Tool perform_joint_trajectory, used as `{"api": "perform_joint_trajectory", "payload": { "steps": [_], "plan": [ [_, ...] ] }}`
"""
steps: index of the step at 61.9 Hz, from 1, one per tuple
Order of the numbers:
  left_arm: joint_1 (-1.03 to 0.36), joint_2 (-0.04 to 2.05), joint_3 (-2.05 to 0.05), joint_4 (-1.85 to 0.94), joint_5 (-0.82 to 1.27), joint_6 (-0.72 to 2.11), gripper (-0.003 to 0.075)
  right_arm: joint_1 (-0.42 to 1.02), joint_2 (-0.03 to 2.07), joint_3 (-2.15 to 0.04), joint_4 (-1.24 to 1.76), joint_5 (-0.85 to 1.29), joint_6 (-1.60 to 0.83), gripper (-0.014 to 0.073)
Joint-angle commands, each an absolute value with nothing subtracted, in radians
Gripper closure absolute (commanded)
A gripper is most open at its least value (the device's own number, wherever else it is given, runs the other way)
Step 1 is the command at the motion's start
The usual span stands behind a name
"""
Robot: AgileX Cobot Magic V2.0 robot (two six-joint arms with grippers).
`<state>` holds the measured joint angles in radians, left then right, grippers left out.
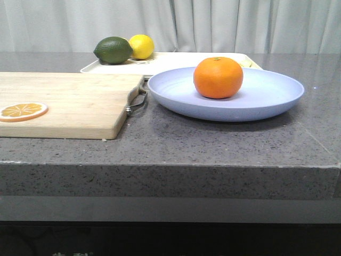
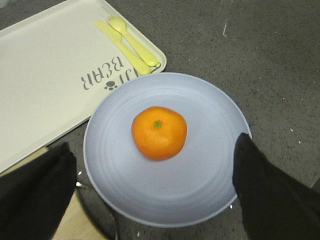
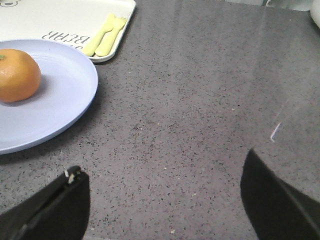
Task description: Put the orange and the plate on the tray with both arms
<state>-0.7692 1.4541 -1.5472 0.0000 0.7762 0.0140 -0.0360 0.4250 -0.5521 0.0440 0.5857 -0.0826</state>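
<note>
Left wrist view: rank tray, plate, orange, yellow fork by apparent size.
1. plate and tray: too close to rank, and the tray is cut off by the frame.
2. orange.
3. yellow fork, smallest, lying on the tray.

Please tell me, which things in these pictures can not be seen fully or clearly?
- Tray: front view, the plate and orange cover much of it; both wrist views crop it.
- Plate: right wrist view, cut by the edge.
- Lemon: front view, partly behind the lime.
- Cutting board: front view, cut by the edge.
- Tray lettering: partly under the plate.
- Left gripper and right gripper: only finger ends show.
</note>
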Motion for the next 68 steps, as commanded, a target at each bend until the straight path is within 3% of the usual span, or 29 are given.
{"api": "perform_joint_trajectory", "payload": {
  "steps": [1,27,51,68],
  "plan": [
    [-0.74,1.273,-1.42,0.0,0.639,-0.007,0.0111,-0.041,0.439,-0.584,0.036,0.513,-0.09,-0.0026],
    [-0.585,0.714,-0.893,-0.006,0.532,-0.017,0.0111,-0.041,0.529,-0.645,0.157,0.675,-0.09,-0.0026],
    [-0.585,0.613,-0.827,-0.008,0.536,-0.017,0.0111,-0.04,0.852,-0.927,0.323,0.929,-0.179,-0.0022],
    [-0.585,0.613,-0.827,-0.008,0.532,-0.017,0.0111,-0.04,1.103,-1.103,0.443,1.005,-0.228,0.0162]
  ]
}}
